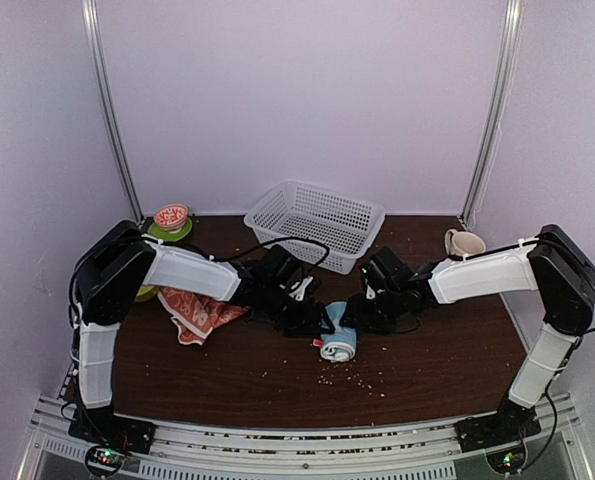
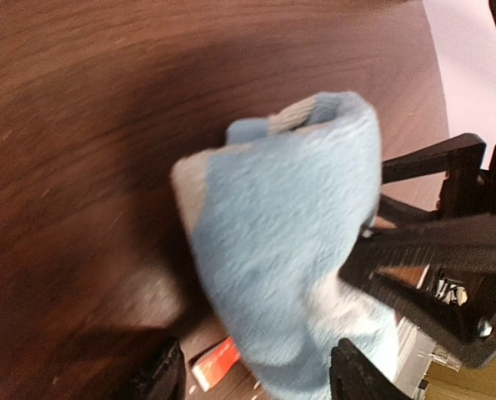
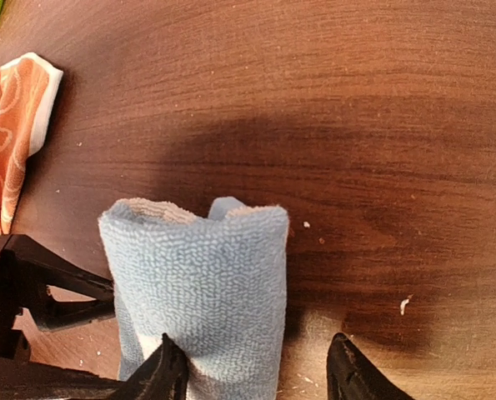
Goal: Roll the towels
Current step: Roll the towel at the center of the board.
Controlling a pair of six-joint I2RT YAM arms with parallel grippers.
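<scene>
Top external view: on the bench (image 1: pixel 277 385), the orange-red towel (image 1: pixel 199 312) lies crumpled left, the light blue towel (image 1: pixel 339 343) rolled at centre. Left claw (image 1: pixel 312 322) and right claw (image 1: pixel 362 316) flank the roll, both open. Soft, may unroll; pinch its ends

Blue towel (image 3: pixel 197 283): soft looped terry cloth, matt. Orange towel (image 1: pixel 199 312): cloth. Surface (image 3: pixel 356 125): dark wood grain, slight sheen. Basket (image 1: pixel 317 222): white plastic mesh.

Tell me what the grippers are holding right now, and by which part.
Nothing looks clamped. The rolled light blue towel sits between the open fingers of the left gripper and right gripper, one at each side.
</scene>
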